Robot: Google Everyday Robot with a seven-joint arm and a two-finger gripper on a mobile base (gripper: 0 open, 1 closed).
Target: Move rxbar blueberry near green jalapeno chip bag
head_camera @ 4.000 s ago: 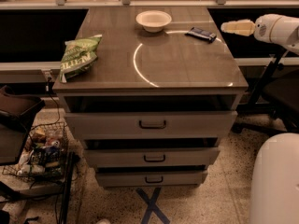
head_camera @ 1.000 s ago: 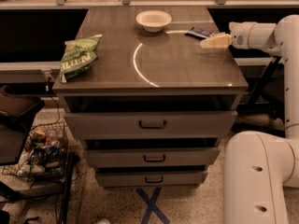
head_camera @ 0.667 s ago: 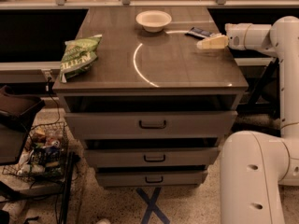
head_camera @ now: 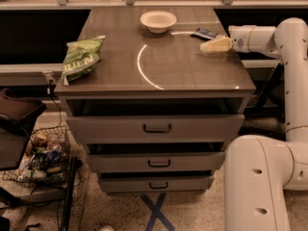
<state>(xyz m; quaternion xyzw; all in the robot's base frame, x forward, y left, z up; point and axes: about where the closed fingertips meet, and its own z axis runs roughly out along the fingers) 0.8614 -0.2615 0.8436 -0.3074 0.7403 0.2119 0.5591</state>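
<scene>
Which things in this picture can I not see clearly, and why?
Camera view:
- rxbar blueberry: near end hidden by the gripper, at the right rear corner of the table; contact between them unclear.
- green jalapeno chip bag: lettering too small to read.
- top drawer: inside lost in shadow.

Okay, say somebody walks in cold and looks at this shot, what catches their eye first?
Most likely the big white robot arm coming in from the right, its hand over the back right corner of the drawer cabinet, just in front of the dark rxbar blueberry. After that, the green jalapeno chip bag at the left edge and the white bowl at the back centre.
</scene>
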